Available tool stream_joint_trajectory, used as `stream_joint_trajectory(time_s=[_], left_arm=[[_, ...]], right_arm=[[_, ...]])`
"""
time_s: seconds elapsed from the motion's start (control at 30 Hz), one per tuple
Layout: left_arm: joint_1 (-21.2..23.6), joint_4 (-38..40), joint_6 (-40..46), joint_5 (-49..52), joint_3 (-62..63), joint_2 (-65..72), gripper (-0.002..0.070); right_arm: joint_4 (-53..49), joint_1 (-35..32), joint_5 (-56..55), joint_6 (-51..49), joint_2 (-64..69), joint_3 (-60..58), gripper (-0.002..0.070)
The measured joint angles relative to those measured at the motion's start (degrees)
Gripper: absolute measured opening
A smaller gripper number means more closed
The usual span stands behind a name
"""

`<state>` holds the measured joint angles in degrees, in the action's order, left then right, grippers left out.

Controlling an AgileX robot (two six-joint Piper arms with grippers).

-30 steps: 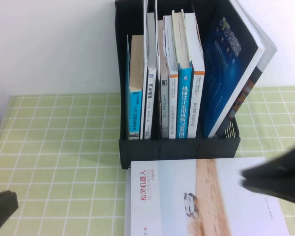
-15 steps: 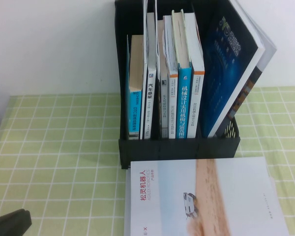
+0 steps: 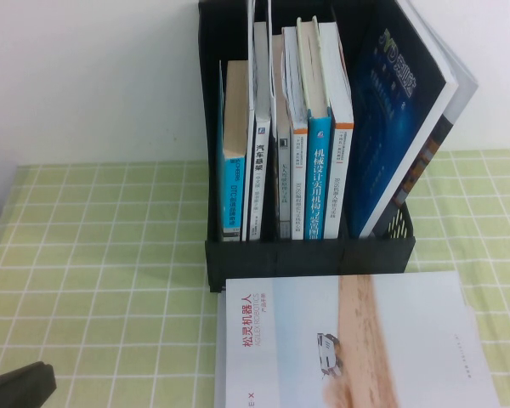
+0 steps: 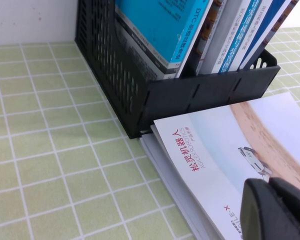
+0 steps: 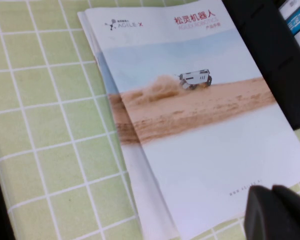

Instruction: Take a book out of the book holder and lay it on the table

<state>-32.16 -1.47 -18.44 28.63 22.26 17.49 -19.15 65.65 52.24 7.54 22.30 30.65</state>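
From my station, nearest the camera is the left gripper (image 3: 17, 387), a dark shape low at the near left edge of the tabletop (image 3: 93, 255), parked well to the left of the work; its own wrist camera shows only a black tip (image 4: 275, 210) over the near corner of the cover, and I cannot tell whether its jaws are apart or together. The right gripper (image 5: 277, 212) is out of the high view altogether; its wrist camera catches a dark tip above the book's right edge, jaws together and clamped on nothing, clear of the paper. Just beyond both grippers lies the book (image 3: 348, 340), flat on the green grid cloth, cover up with the beige stripe, the red title and the little car showing, its far edge just beside the low front lip of the book holder (image 3: 310, 253), seemingly touching or tucked slightly under it in the left wrist view. Farther on, the holder stands upright with the other volumes in their slots, a dark blue book (image 3: 399, 110) leaning out at its right side. I judge the laying-down step complete: the book is out of the rack and nothing grips it. What remains, as I read it, is only to draw both arms away to rest without brushing the cover or nudging the rack.
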Motion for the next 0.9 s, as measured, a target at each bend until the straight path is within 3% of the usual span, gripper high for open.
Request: stream_joint_trajectory(time_s=[0.5,0.67,0.8,0.9], left_arm=[[1.28,-2.63,2.55,-0.15,-4.07,0.0,-0.0003],[11.56,-5.98,-6.51,-3.37,-7.2,0.0,-0.0002],[22.67,-4.96,-3.57,-14.02,-12.45,-1.91,-0.0003],[27.66,-4.85,0.24,-18.87,-16.48,-7.49,-0.0002]], right_arm=[[0.02,0.0,0.27,0.0,0.0,-0.02,-0.0001],[0.12,0.0,0.27,0.0,0.0,-0.02,-0.0001],[0.24,0.0,0.27,0.0,0.0,-0.02,-0.0001],[0.24,0.0,0.27,0.0,0.0,-0.02,-0.0001]])
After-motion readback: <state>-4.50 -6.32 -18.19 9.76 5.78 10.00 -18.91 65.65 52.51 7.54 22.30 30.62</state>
